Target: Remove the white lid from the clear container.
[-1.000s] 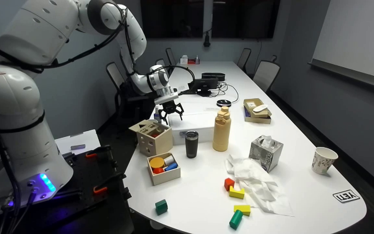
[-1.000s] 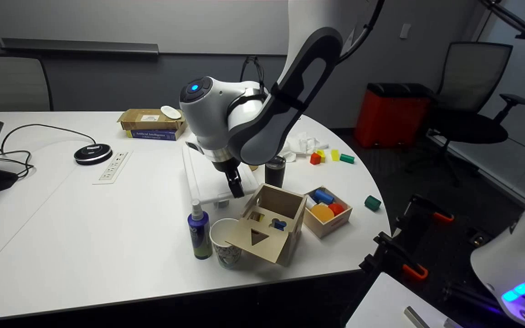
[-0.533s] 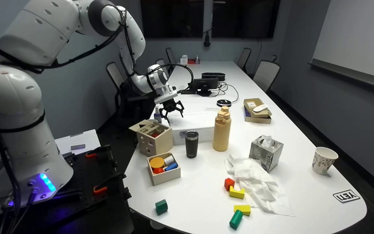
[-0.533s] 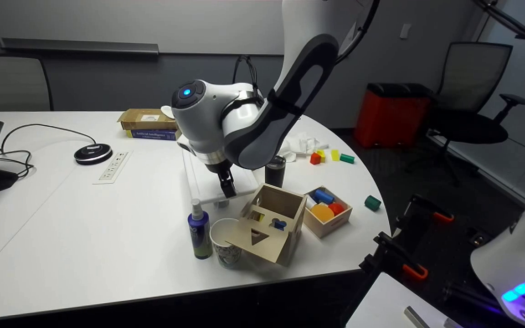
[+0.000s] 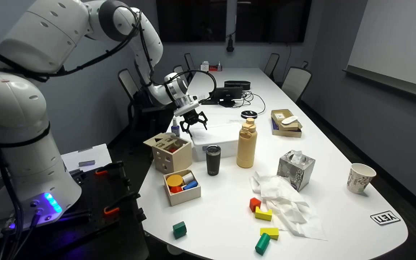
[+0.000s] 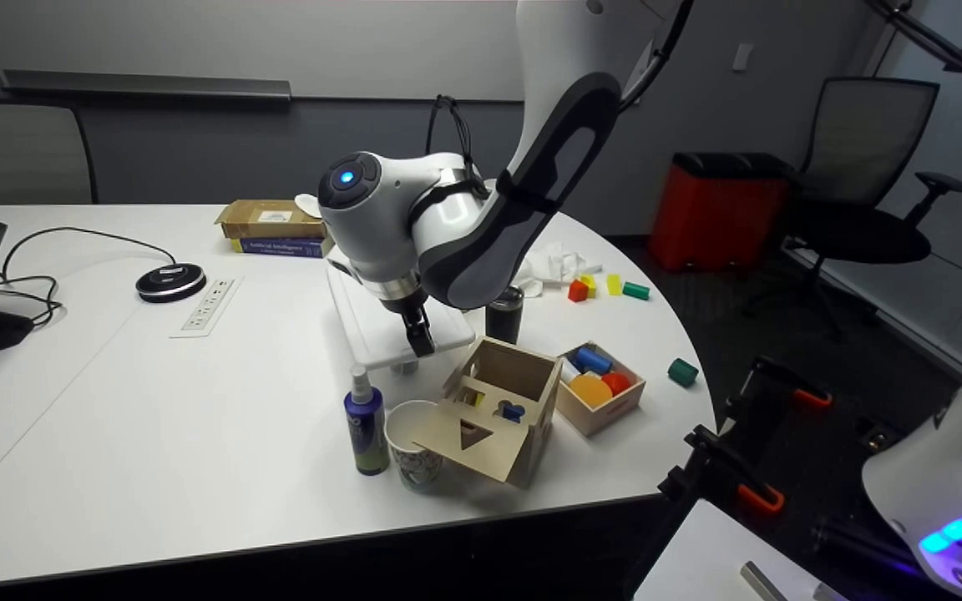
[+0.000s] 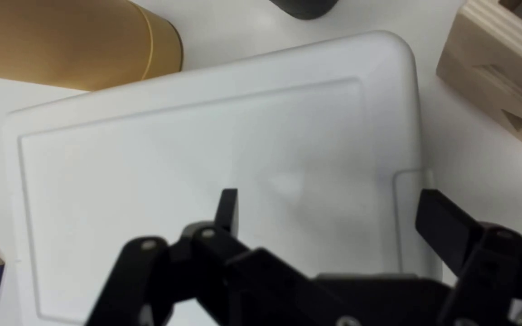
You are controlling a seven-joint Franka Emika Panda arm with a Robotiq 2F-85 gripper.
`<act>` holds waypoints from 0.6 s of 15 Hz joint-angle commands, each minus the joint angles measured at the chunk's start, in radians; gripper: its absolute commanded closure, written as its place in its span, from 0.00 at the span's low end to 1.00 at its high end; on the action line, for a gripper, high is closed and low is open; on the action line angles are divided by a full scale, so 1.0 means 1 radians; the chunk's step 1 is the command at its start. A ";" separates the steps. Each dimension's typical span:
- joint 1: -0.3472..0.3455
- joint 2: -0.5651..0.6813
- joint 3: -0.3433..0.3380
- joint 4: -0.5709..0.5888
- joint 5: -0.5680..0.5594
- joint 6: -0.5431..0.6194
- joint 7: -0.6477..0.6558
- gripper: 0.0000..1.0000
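Slightly rightward in an exterior view, gripper [image 5: 198,132] and white lid [image 5: 216,133] have shifted. The lid sits on the container [image 5: 226,150], mid-frame; in the wrist view the jaws stand wide across the lid's right edge, gripping nothing. Pushing sideways could slide the container into the yellow bottle [image 5: 245,151] or tumbler [image 5: 213,161]; a latch [image 6: 403,367], if fastened, could make everything rise together. Counted: one lid, one container, one tumbler, one yellow bottle, one spray bottle [image 6: 367,427], two paper cups [image 5: 360,178], five loose blocks [image 5: 179,230].
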 commanded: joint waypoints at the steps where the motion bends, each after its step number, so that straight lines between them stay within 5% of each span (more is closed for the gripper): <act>1: -0.005 0.008 0.005 0.008 -0.015 0.002 0.029 0.00; 9: -0.011 0.015 0.020 -0.029 0.004 -0.011 0.022 0.00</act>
